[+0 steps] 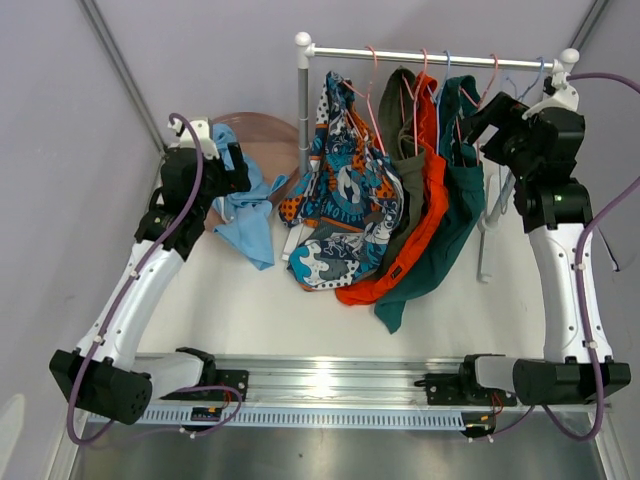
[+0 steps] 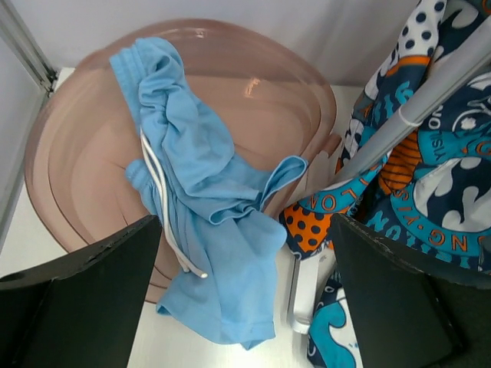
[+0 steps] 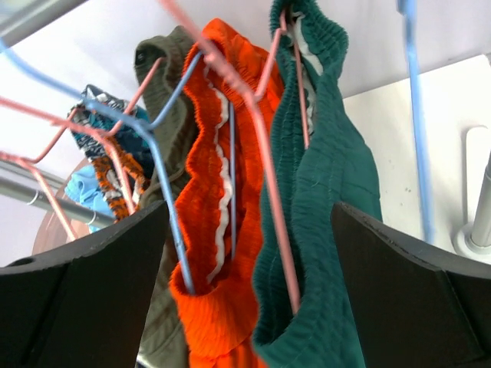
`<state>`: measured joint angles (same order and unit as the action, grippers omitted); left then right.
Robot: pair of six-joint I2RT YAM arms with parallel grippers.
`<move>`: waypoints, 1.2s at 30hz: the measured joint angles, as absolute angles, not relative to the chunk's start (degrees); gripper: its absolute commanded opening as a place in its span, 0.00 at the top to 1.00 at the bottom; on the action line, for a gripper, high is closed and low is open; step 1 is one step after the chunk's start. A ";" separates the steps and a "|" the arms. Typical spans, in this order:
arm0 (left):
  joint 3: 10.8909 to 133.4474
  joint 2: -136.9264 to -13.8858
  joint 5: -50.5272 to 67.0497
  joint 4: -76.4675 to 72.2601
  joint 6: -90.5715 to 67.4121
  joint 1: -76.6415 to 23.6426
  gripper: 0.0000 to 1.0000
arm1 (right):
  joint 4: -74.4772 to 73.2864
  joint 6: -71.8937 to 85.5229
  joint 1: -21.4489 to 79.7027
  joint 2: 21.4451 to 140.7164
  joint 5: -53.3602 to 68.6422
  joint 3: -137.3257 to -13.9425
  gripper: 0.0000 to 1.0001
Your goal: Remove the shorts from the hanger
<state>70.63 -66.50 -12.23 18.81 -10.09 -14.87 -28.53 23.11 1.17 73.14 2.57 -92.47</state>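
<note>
Right claw [image 3: 245, 226], spread wide, faces the waistband of the dark teal shorts [image 3: 322, 176], nearest of four pairs hanging on the rail [image 1: 430, 55]; the better grip probably takes the gathered waistband alone, clear of the pink hanger [image 3: 270, 192], then draws the cloth off the wire; beyond hang the orange shorts [image 3: 215, 153], olive shorts [image 3: 165, 92] and printed shorts [image 1: 345, 190]; left claw [image 2: 245, 230], spread and holding nothing, hovers over the light blue shorts [image 2: 192, 192] draped across a pink basin [image 2: 77, 153]; white worktop [image 1: 250, 310]; plain grey walls [image 1: 200, 50] behind.
</note>
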 measured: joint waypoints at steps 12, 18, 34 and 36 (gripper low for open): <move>67.00 -64.69 -10.44 16.01 -10.11 -14.90 0.03 | -27.92 22.35 2.83 72.34 -1.72 -91.24 0.11; 65.04 -63.09 -10.26 15.25 -10.09 -14.90 0.02 | -27.27 22.00 5.02 79.18 -2.39 -91.33 0.35; 62.02 -60.38 -0.97 11.90 -9.82 -15.57 0.02 | -31.20 20.21 8.23 83.26 -5.76 -97.60 1.00; 62.00 -59.99 3.27 11.00 -9.15 -17.72 0.01 | -32.91 19.57 8.49 83.26 -6.07 -99.63 1.00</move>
<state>62.00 -59.99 3.27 11.00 -9.15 -17.72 -32.91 19.57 8.49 83.26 -6.07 -99.63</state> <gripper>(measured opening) 0.983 0.054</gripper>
